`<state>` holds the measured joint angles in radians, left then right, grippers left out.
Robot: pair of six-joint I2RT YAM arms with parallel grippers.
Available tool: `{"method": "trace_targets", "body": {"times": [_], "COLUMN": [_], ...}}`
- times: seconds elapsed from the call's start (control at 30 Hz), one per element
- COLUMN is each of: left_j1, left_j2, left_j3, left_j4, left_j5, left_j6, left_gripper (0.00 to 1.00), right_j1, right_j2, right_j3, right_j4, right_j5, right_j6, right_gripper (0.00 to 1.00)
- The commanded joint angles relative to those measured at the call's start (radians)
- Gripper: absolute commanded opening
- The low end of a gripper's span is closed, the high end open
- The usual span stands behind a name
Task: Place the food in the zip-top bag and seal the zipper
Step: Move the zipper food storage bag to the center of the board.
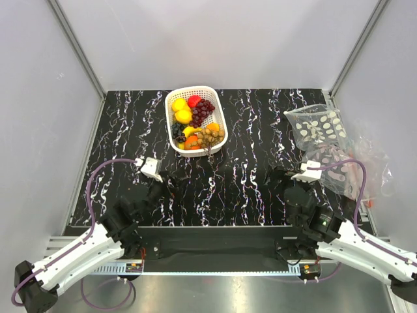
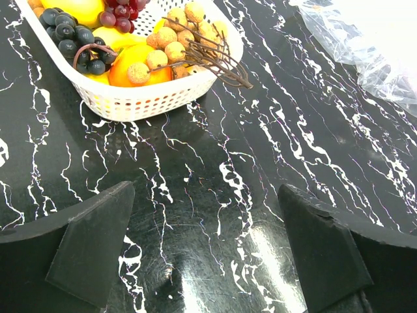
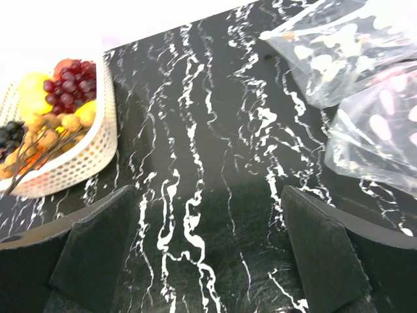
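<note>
A white lattice basket (image 2: 150, 101), probably plastic, stands on black marbled table (image 1: 247, 189).

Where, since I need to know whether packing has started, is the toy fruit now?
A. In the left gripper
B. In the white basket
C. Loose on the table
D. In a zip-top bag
B: the toy fruit is all piled in the white basket. The zip-top bags lie apart at the right, and the left gripper and right gripper stand open and empty.

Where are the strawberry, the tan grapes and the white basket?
strawberry (image 1: 194, 101): top view, its red middle.
tan grapes (image 2: 167, 36): left wrist view, a middle grape.
white basket (image 2: 150, 101): left wrist view, near lattice wall.
</note>
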<state>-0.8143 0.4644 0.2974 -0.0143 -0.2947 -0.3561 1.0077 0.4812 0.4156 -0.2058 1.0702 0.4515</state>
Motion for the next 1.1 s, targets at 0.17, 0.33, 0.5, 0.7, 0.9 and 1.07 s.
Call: {"method": "trace_targets", "body": {"times": [0.17, 0.33, 0.5, 0.7, 0.9, 1.07], "left_j1": [0.003, 0.003, 0.003, 0.003, 0.003, 0.003], "left_j2": [-0.013, -0.012, -0.003, 0.005, 0.026, 0.042], "left_j3": [0.017, 0.022, 0.023, 0.026, 0.029, 0.034], "left_j4": [0.024, 0.019, 0.019, 0.022, 0.025, 0.028], "left_j5": [0.003, 0.008, 0.017, 0.029, 0.042, 0.049], "left_j6": [0.017, 0.013, 0.008, 0.005, 0.000, -0.004], "left_gripper": [0.99, 0.99, 0.99, 0.99, 0.99, 0.99], "right_j1": [-0.003, -0.014, -0.099, -0.452, -0.670, -0.707], "right_j2": [0.028, 0.161, 0.313, 0.548, 0.850, 1.190], "right_j3": [0.084, 0.288, 0.351, 0.506, 0.778, 1.058], "right_j4": [0.024, -0.058, 0.038, -0.038, -0.162, -0.380], "right_j5": [-0.079, 0.002, 0.048, -0.277, -0.548, -0.538], "right_j6": [-0.013, -0.080, -0.213, -0.096, -0.103, -0.256], "right_gripper": [1.00, 1.00, 1.00, 1.00, 0.95, 0.88]}}
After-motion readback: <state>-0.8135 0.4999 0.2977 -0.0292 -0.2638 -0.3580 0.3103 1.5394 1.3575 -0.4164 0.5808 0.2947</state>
